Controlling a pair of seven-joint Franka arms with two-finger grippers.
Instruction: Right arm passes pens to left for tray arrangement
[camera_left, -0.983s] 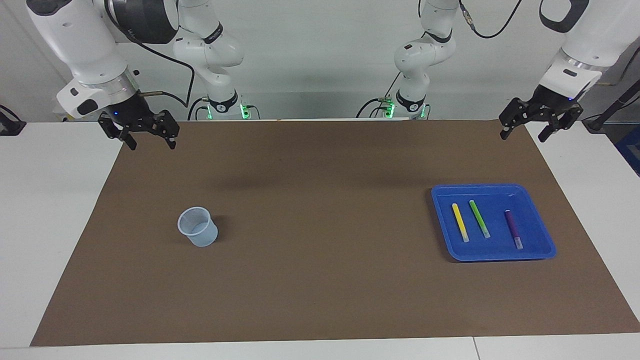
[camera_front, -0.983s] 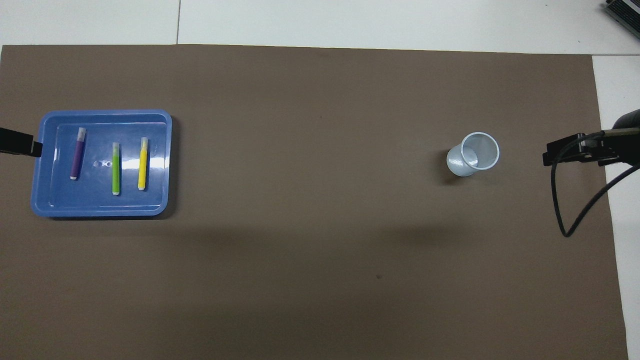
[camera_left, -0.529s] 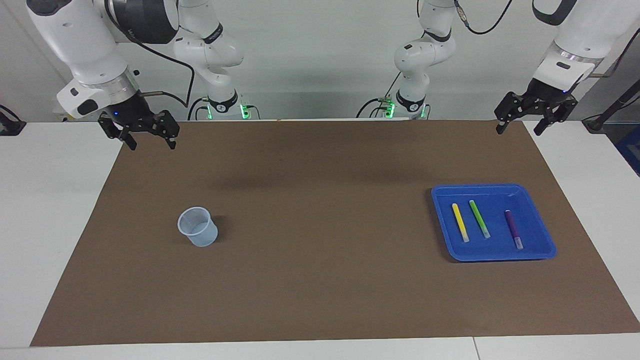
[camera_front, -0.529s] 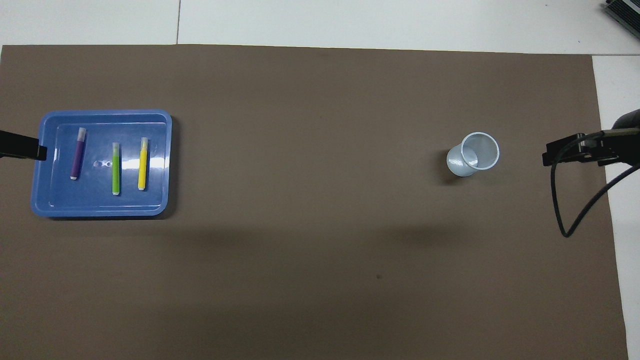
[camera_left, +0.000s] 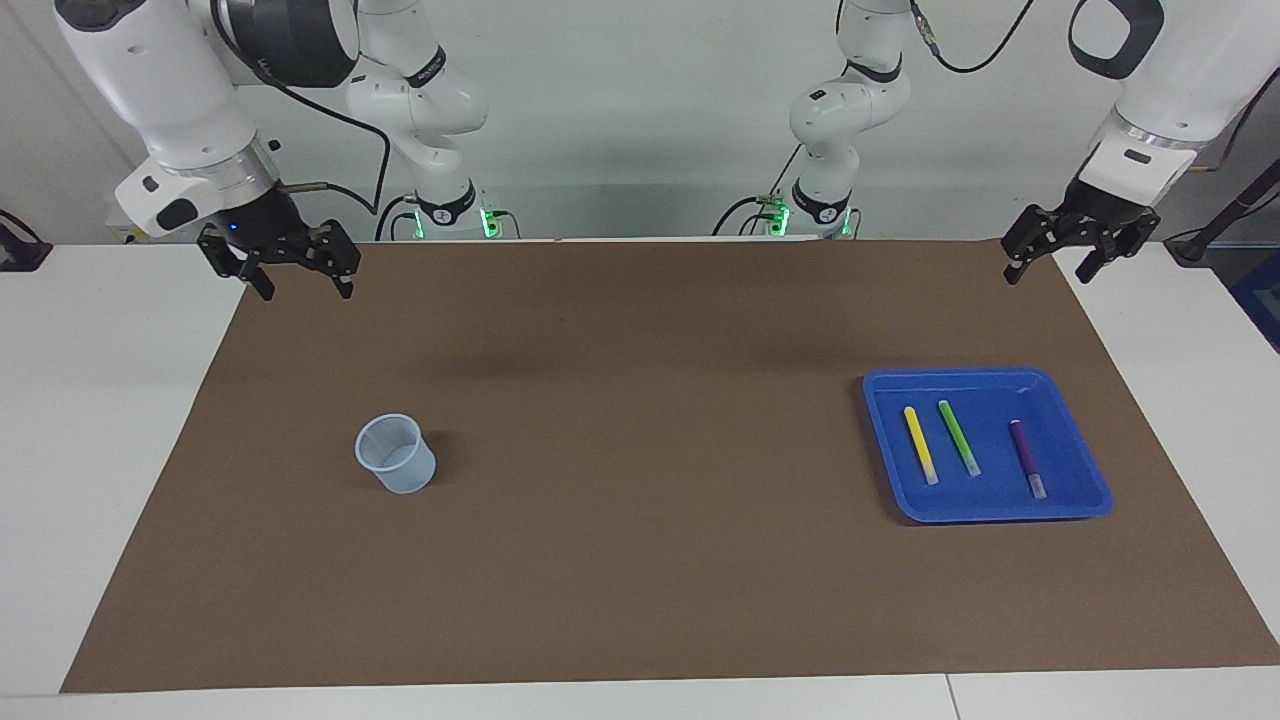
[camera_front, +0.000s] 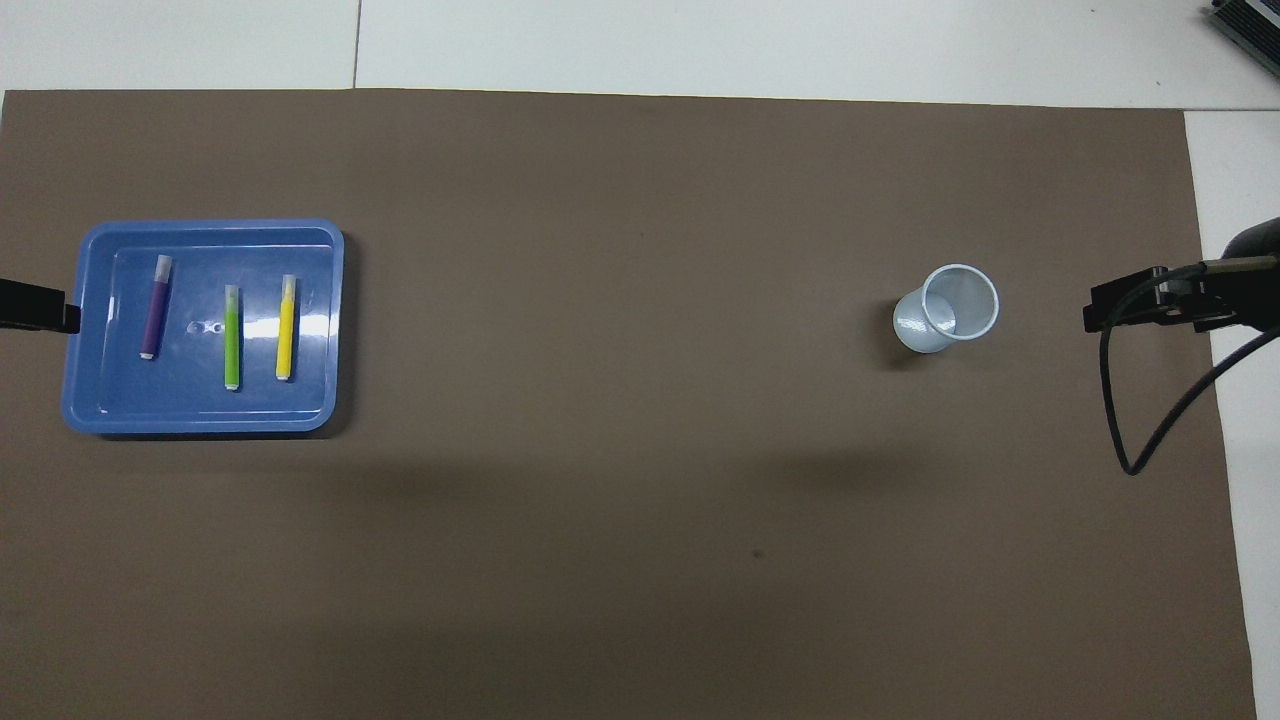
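The blue tray (camera_left: 1085, 500) (camera_front: 90, 410) lies on the brown mat toward the left arm's end. In it lie three pens side by side, apart from each other: yellow (camera_left: 920, 445) (camera_front: 286, 327), green (camera_left: 958, 437) (camera_front: 232, 337) and purple (camera_left: 1027, 458) (camera_front: 154, 306). My left gripper (camera_left: 1050, 273) hangs open and empty in the air over the mat's corner by its own base; only a tip shows in the overhead view (camera_front: 35, 305). My right gripper (camera_left: 305, 288) (camera_front: 1120, 308), with the looping black cable, waits open and empty over the mat's edge at its own end.
A small translucent bluish cup (camera_left: 396, 454) (camera_front: 948, 308) stands upright on the mat toward the right arm's end. The brown mat (camera_left: 640, 480) covers most of the white table. Both arm bases stand at the robots' edge of the table.
The left gripper rose and swung slightly, then came back toward the mat's corner. The right arm, cup, tray and pens have not moved.
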